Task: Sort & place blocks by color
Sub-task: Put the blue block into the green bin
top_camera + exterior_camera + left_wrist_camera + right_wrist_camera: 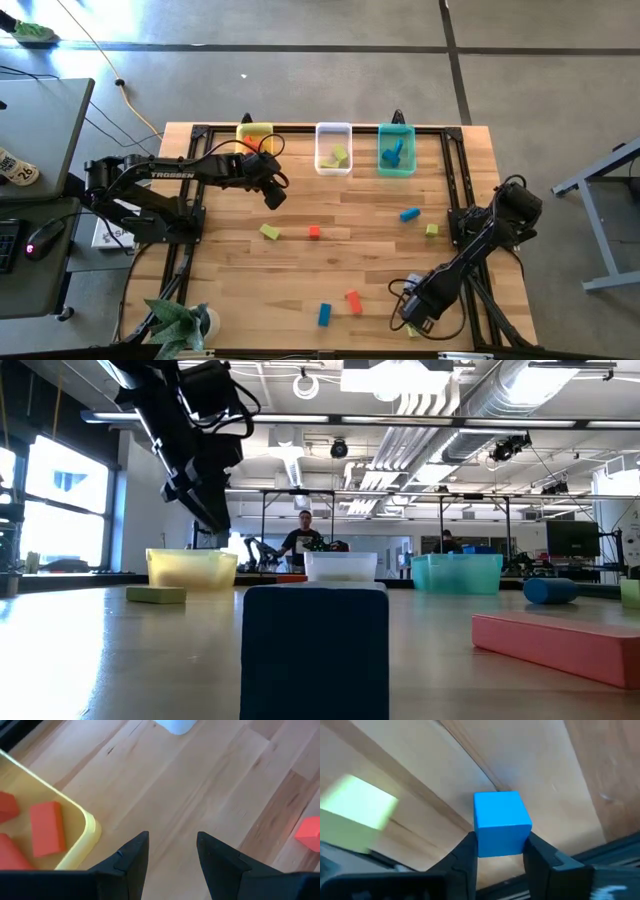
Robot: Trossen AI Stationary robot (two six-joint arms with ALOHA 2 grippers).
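Note:
My right gripper [500,849] is shut on a blue cube [501,822], low over the table's near right corner [410,318], with a yellow-green block [357,810] beside it. My left gripper [171,845] is open and empty, raised above the table [274,192] just near of the yellow bin [255,135]. Red blocks [47,827] lie in that bin. Loose on the table lie a yellow-green block [270,232], a red cube [314,232], a blue block [408,214], a green cube [431,230], a blue block [324,314] and a red bar [353,301]. My right gripper pinches the blue cube between its two fingers, one finger [469,856] on each of two opposite side faces [482,840]. The cube sits upright between the fingertips. Whether it rests on the table or is lifted, I cannot tell.
The clear bin [333,148] holds yellow-green blocks and the teal bin [396,150] holds blue ones; all three bins stand along the far edge. A dark frame rail [455,190] runs along the table's right side. A person stands in the room beyond [303,540].

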